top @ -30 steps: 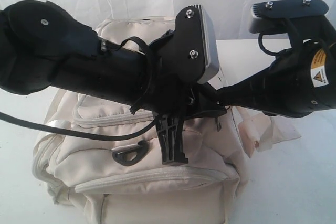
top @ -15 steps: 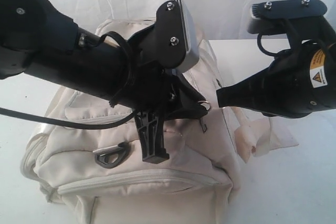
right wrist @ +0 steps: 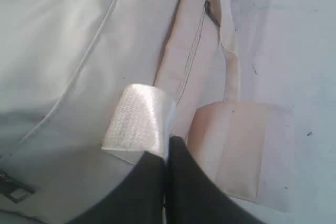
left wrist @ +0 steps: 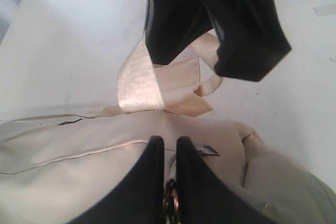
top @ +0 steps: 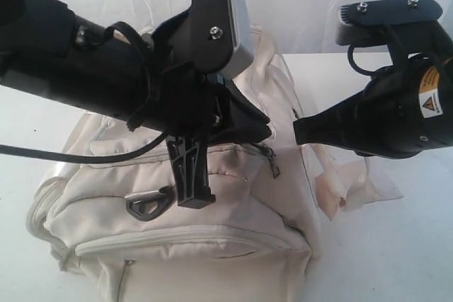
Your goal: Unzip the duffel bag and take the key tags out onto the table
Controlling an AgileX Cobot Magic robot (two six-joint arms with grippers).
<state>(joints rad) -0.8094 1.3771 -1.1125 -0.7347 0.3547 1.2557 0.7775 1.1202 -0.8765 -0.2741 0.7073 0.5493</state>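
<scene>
Left hand [left wrist: 169,143] pinches the metal ring [left wrist: 171,203], right hand [right wrist: 167,148] the strap [right wrist: 139,121]; the ring could slip if the duffel bag [top: 212,245] bunches.

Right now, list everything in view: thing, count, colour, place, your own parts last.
duffel bag: one, cream, on the table, centre of view.
webbing strap: one, pale, at the bag's end.
D-ring: one, black, on the bag's top.
zip pull: one, dark, on the bag's top.
metal ring: one, brassy, just above the bag.
table: one, white, under the bag.
key tags: none in view.
left gripper: one, black, closed on the metal ring.
right gripper: one, black, shut on the webbing strap.
</scene>
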